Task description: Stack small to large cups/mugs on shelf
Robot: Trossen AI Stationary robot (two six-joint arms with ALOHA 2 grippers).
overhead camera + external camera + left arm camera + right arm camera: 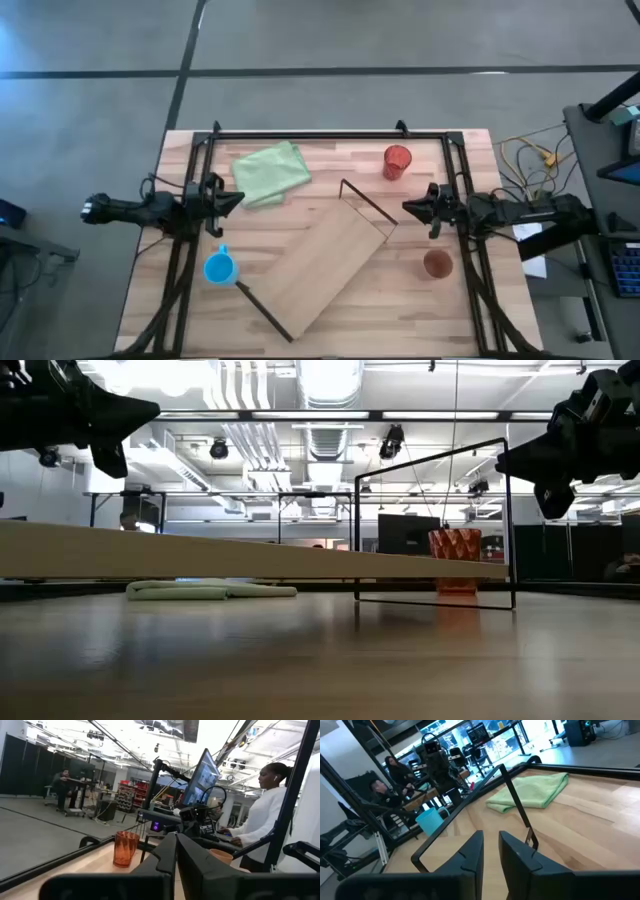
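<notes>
The shelf point(330, 265), a long light-wood board with black frame ends, lies slantwise at the table's middle and stands on those ends point(430, 520). The red ribbed tumbler point(397, 162) stands upright at the far right. The blue mug point(221, 268) stands left of the shelf. The brown-orange cup point(437, 264) stands right of it. My left gripper point(232, 201) hovers shut and empty at the table's left. My right gripper point(412, 208) hovers slightly open and empty at the right, near the shelf's far end. Both are well above the table in the low view.
A green cloth point(272, 172) lies folded at the far left of the table. A black rail frame point(330, 134) runs round the table's edges. A person point(270, 820) stands beyond the table's right side, and others sit beyond its left side point(395, 775).
</notes>
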